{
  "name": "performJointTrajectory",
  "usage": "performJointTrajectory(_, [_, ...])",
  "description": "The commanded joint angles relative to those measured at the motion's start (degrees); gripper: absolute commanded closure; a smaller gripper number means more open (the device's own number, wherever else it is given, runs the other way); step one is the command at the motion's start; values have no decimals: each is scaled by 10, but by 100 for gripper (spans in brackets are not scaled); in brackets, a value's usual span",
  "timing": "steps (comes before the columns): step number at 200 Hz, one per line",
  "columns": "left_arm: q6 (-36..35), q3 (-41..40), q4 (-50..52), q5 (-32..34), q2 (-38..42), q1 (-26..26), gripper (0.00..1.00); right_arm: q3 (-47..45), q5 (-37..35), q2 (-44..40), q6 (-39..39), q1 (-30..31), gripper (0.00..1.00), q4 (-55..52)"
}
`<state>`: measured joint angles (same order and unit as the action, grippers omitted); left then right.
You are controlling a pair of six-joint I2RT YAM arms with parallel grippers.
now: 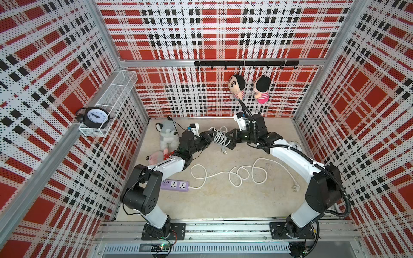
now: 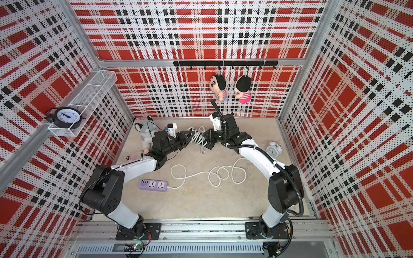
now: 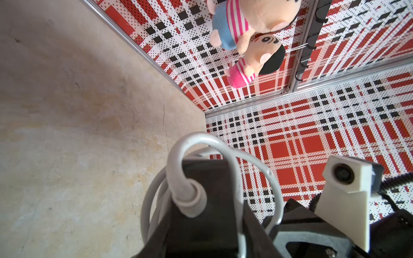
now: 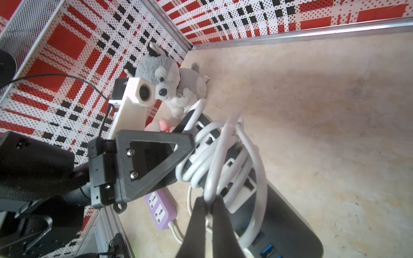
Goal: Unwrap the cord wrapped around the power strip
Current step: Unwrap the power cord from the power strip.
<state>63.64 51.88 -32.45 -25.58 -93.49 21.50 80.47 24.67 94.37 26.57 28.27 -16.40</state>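
Your right claw (image 4: pixel 209 207), lower centre of the right wrist view, is pressed together on one white strand of the cord (image 4: pixel 214 156). That view shows the black power strip (image 4: pixel 288 219) under the loops, with blue ports (image 4: pixel 267 250) at the frame's bottom. Your left claw (image 4: pixel 190 131) clamps the strip's other end. In both top views white coils hide it mid-frame between the claws, and the plug (image 1: pixel 223 150) dangles below.

This is looking like a robot lab's test cell: plaid panels (image 1: pixel 223 33) are walling in the floor (image 1: pixel 223 201), two arms (image 1: pixel 288 154) are standing bolted to a near rail (image 1: pixel 223 230), dolls (image 1: pixel 237 86) are hanging far back.
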Motion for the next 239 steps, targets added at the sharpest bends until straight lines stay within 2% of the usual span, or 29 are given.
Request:
performJointTrajectory(1, [-57, 34, 43, -34, -9, 7, 100, 28, 38, -19, -68, -3, 95, 44])
performJointTrajectory(38, [-52, 44, 56, -39, -29, 7, 100, 32, 125, -32, -104, -2, 95, 65])
performJointTrajectory(64, [-49, 51, 56, -46, -41, 6, 100, 38, 162, -36, -123, -3, 95, 55])
performJointTrajectory(90, [-58, 49, 63, -50, -43, 5, 100, 36, 146, -46, -133, -17, 97, 46])
performJointTrajectory(103, [-73, 46, 77, -47, -42, 2, 100, 28, 132, -55, -108, -35, 100, 57])
performJointTrajectory(135, [-97, 33, 80, -53, -31, 2, 100, 24, 87, -59, -61, -65, 100, 51])
performJointTrajectory(156, [-136, 48, 101, -66, -26, 8, 100, 30, 47, -46, -28, -77, 100, 22])
performJointTrajectory(174, [-210, 85, 188, -56, -26, 18, 100, 19, 43, -40, 2, -92, 100, 32])
performJointTrajectory(192, [-270, 120, 266, -48, -31, 28, 100, 3, 74, -43, 24, -103, 100, 82])
performJointTrajectory(221, [-294, 132, 303, -52, -35, 33, 100, 28, 146, -21, 23, -105, 100, 112])
performJointTrajectory(239, [-327, 157, 353, -30, -43, 46, 100, 38, 180, -17, 31, -105, 100, 137])
